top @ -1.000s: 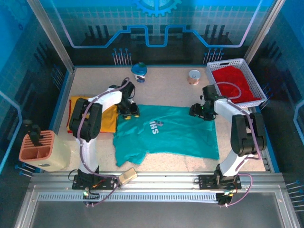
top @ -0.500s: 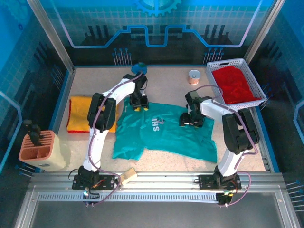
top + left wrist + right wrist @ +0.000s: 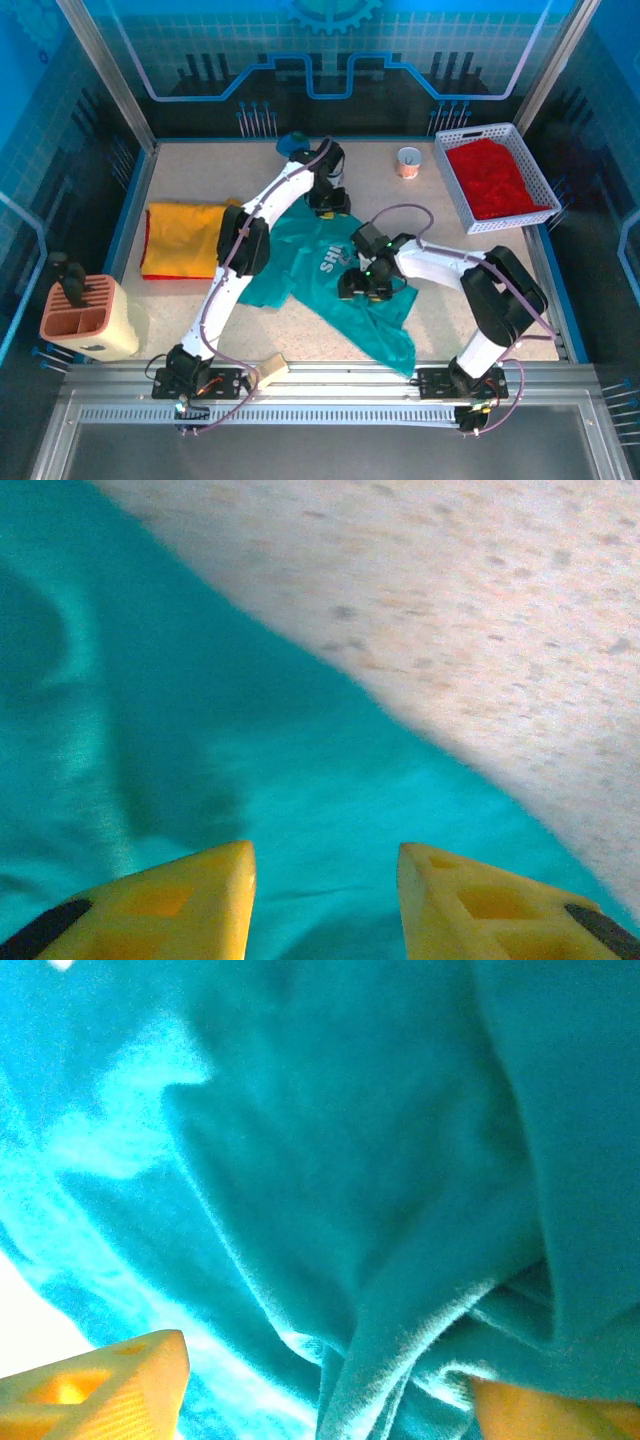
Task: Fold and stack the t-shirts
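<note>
Since a second ago I see the teal tee dragged into a bunch at centre; the left gripper is now at its 12 o'clock edge, the right gripper mid-shirt. My left wrist view adds fingers apart over flat cloth; whether they grip, I cannot tell. The right wrist shows jaws wide, a fold between.

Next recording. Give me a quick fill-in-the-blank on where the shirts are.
The red t-shirt lies in the white ____. The folded t-shirt at the left of the table is ____. The lettered t-shirt under the left tool and right tool is red, yellow or teal: ____.
Missing: basket; yellow; teal.
</note>
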`<action>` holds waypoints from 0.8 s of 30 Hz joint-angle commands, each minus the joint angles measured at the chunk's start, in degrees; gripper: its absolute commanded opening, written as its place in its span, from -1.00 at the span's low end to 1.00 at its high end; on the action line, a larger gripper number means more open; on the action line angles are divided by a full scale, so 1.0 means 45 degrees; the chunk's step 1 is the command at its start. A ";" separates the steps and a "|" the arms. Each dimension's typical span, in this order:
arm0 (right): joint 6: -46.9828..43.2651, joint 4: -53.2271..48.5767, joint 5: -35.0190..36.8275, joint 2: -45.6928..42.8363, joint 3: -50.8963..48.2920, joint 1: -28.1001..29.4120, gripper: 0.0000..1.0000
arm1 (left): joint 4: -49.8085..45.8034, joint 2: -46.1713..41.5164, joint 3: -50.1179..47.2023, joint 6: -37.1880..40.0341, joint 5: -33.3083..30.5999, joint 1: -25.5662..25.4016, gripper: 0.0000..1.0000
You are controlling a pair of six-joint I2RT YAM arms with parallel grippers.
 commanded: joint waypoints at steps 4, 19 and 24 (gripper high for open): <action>0.2667 0.0993 0.0286 -0.0556 -0.1069 0.1391 0.51 | 0.1327 0.0136 0.0424 -0.0682 0.1274 -0.0548 -0.16; -0.0066 -0.0344 0.2230 -0.0504 -0.0947 -0.2132 0.53 | 0.2298 -0.2789 -0.4127 0.0008 0.0112 0.1177 -0.15; -0.1215 -0.0623 0.1992 0.0437 0.0521 -0.3957 0.53 | 0.2732 -0.2996 -0.5199 0.0176 -0.0010 0.1929 -0.15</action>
